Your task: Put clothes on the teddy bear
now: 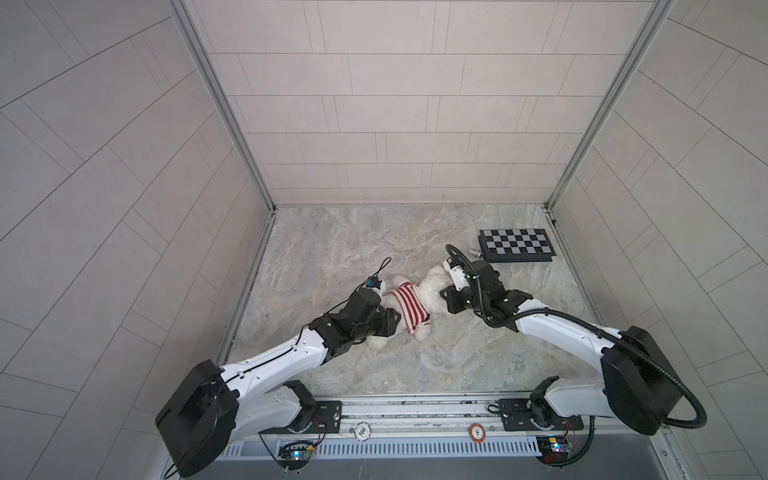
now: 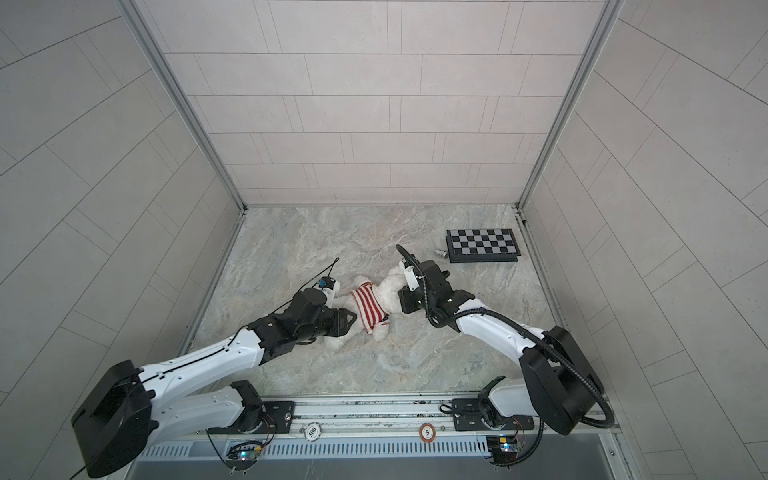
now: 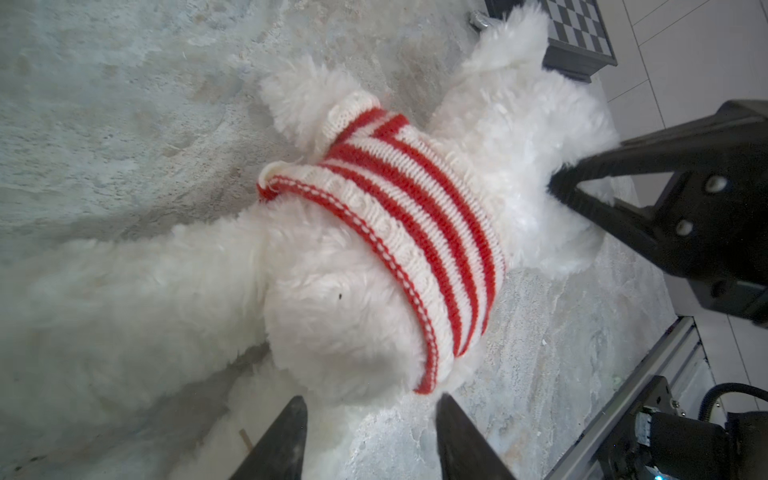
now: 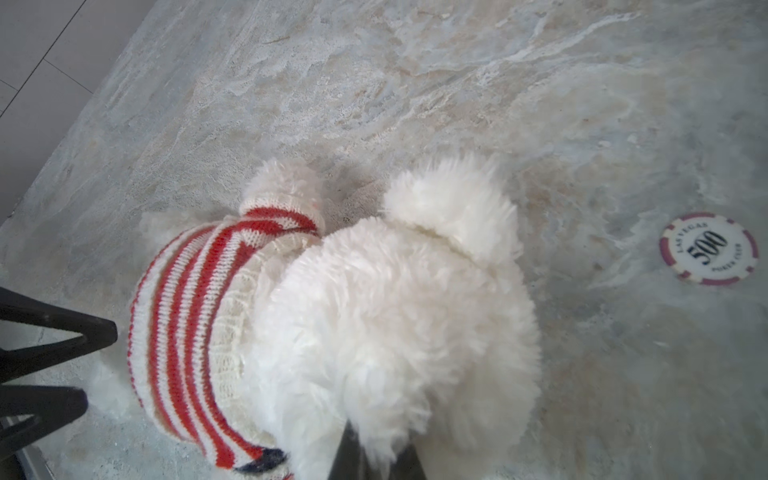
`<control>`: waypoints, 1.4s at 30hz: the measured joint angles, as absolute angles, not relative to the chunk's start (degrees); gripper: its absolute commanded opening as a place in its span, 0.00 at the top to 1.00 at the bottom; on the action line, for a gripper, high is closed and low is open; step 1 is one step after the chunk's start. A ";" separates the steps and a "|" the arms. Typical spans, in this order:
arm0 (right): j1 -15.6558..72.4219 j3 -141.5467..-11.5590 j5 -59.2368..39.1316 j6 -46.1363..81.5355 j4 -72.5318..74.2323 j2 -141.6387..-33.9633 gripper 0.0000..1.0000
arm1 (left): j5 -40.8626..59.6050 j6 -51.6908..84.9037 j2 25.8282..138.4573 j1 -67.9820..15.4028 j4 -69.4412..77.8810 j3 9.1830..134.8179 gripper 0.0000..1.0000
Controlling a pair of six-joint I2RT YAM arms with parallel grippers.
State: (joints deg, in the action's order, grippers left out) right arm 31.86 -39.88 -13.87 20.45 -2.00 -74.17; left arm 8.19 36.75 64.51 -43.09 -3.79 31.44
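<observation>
One marble table (image 1: 374, 249), filling the floor of the tiled booth. Lying about mid-table between the two arms, the teddy bear (image 1: 430, 291), head toward the right arm, legs toward the left. Wrapped round its torso, the striped sweater (image 1: 409, 309), with one furry arm poking out of a sleeve in the left wrist view; other sleeve hidden.

Likely light, soft all through, quick to squash or flop; nothing stiff to lever against, nothing fragile to fear. Long fur probably slippery in a shallow pinch, so better to bite deep into a firm bulge: head, ear or a leg. For tugging the knit down, better to take the hem than the fur, with the stretchy rib likely to snag on the pile.

At the head, the right gripper (image 4: 376, 446), clenched into the fur, pile squeezed between the jaws. At the rump, the left gripper (image 3: 370, 411), released, jaws apart, just beside the fur and holding nothing.

Counted, by size: one table, two arms, one teddy bear, one chessboard (image 1: 515, 244) well apart near the far right corner, one sweater, two grippers. Then two poker chips on the front rail in both top views, one marked 500 (image 1: 362, 431) and one marked 5 (image 1: 477, 432). Last, one small silvery object (image 1: 473, 251) just beside the chessboard, too small to name.
</observation>
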 measured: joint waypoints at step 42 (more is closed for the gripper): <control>37.95 -28.49 -2.31 26.15 2.85 -61.45 1.00 | 12.60 43.51 73.28 -45.69 2.00 38.35 0.64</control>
State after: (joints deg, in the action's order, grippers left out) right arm 37.95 -28.49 -2.31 26.15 2.85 -61.45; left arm 12.60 43.51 73.28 -45.69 2.00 38.35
